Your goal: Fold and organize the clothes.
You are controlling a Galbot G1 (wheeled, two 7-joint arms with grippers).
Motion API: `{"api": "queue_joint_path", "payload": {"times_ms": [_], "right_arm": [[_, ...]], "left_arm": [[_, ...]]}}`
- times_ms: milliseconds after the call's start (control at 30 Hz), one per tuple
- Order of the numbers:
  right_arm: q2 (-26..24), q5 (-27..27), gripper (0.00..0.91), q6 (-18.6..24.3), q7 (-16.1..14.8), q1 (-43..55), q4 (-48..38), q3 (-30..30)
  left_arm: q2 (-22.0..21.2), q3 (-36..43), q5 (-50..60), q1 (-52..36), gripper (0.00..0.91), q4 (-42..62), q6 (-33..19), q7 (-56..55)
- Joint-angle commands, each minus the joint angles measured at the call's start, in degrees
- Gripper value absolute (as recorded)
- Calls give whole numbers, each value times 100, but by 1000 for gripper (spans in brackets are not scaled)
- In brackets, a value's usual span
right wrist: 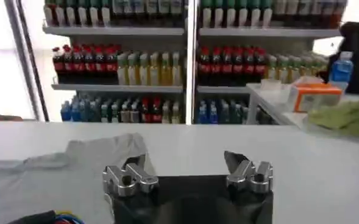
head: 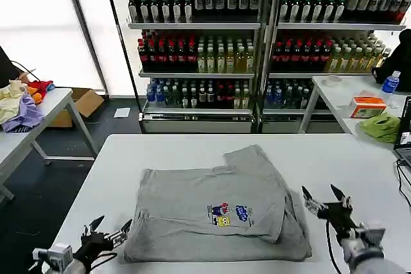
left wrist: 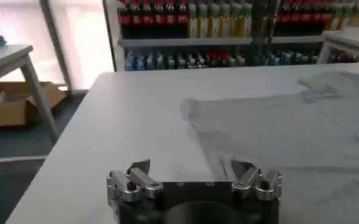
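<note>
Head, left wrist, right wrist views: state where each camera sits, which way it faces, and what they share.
Head view: on the head, looking down at the white table and grey shirt; left gripper and right gripper both open.
Left wrist view: behind the left gripper, facing the shirt.
Right wrist view: behind the right gripper, facing the drinks shelves.
Shared: shirt, table, shelves.

The grey shirt (head: pixel 215 206) is soft matt cloth, lightly creased, with a small glossy-looking printed patch on the chest. The counter (head: pixel 128 158) under it has a smooth, pale, faintly satin top, probably laminate. The left claw (head: pixel 107 231) and right claw (head: pixel 326 197) have dark matt fingers; in the wrist views their knuckles are bright brushed metal on a black matt body. The shelf bottles (head: pixel 192 1) look like glossy plastic.
</note>
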Motion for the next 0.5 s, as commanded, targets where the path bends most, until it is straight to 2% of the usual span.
{"api": "queue_joint_path", "payload": {"times_ms": [33, 133, 267, 300, 333, 500], "right_arm": [[-371, 199, 907, -201, -803, 2773, -1970, -1326], [-254, 62, 907, -202, -1003, 3414, -2787, -2031], [-56, -76, 907, -296, -1046, 4017, -3447, -2651], [62, -419, 907, -283, -1003, 4238, -3667, -2809], [182, -685, 907, -322, -990, 4348, -3797, -2925], [559, -520, 907, -494, -921, 4521, -4238, -3077]], "left_arm": [[925, 806, -281, -2167, 907, 1772, -192, 525], [1054, 1214, -325, -2705, 907, 2335, -384, 606], [1071, 1558, -367, -3204, 907, 2920, -391, 657], [1065, 1630, -382, -3314, 907, 3014, -385, 653], [1061, 1716, -391, -3483, 907, 3133, -383, 650], [1048, 2076, -399, -3906, 907, 3480, -394, 637]]}}
